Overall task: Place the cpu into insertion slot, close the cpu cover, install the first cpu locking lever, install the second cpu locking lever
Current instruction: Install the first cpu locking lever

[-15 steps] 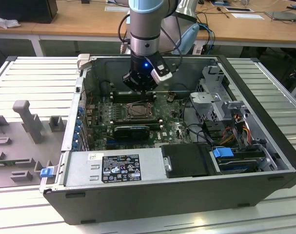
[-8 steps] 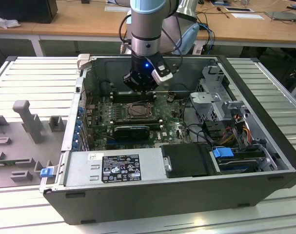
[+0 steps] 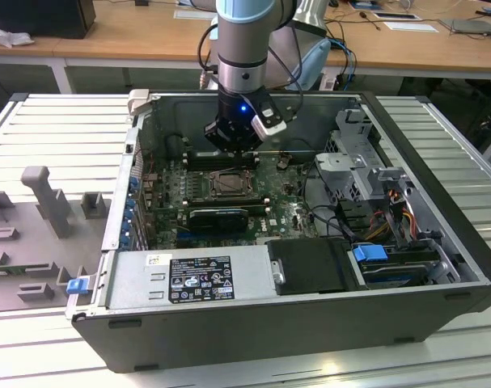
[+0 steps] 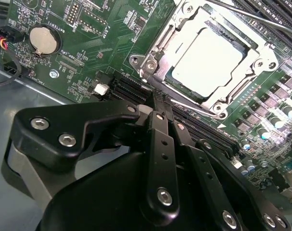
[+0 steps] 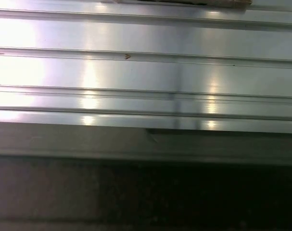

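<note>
Second wrist view first: we see the cpu [image 4: 208, 57], a pale square chip, lying flat inside the insertion slot [image 4: 150, 62] on the green motherboard [image 4: 112, 29]. The cpu cover [image 4: 254, 60] appears to lie down over the chip's edges, its window leaving the pale top bare; we cannot tell whether any locking lever is latched. The gripper [image 4: 155, 103] has its fingers drawn together with nothing between them, and its tip sits just beside the socket's near corner, above the long black memory slots [image 4: 126, 89].

In the exterior view the gripper [image 3: 231, 148] hangs inside the open computer case [image 3: 269, 331], just behind the insertion slot [image 3: 229, 184].

We judge the cpu to be light, thin and stiff, with a smooth metal top and a delicate underside. It should be taken by two opposite edges, never pressed flat. The cover looks like thin, rigid sheet metal, best pushed on its frame rather than through the window.
</note>
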Motion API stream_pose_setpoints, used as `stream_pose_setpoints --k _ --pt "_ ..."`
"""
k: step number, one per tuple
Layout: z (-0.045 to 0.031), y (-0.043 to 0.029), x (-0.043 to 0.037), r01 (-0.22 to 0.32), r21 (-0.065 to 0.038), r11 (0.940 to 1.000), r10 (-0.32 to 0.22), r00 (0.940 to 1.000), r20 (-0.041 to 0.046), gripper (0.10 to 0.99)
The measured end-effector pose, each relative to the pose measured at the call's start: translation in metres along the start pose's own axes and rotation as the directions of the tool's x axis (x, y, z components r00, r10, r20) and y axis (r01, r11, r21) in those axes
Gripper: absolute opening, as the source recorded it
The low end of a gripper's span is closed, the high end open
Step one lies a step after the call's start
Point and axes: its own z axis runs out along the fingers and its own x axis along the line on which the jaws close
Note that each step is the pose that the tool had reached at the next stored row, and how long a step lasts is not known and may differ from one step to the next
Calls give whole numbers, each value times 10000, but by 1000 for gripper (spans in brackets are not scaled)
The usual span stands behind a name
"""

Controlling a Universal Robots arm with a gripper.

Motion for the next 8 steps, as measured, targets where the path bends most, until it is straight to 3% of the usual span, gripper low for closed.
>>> stream_pose_setpoints --k 8 --pt "6 -2 0 -76 2 10000 76 10000 2 106"
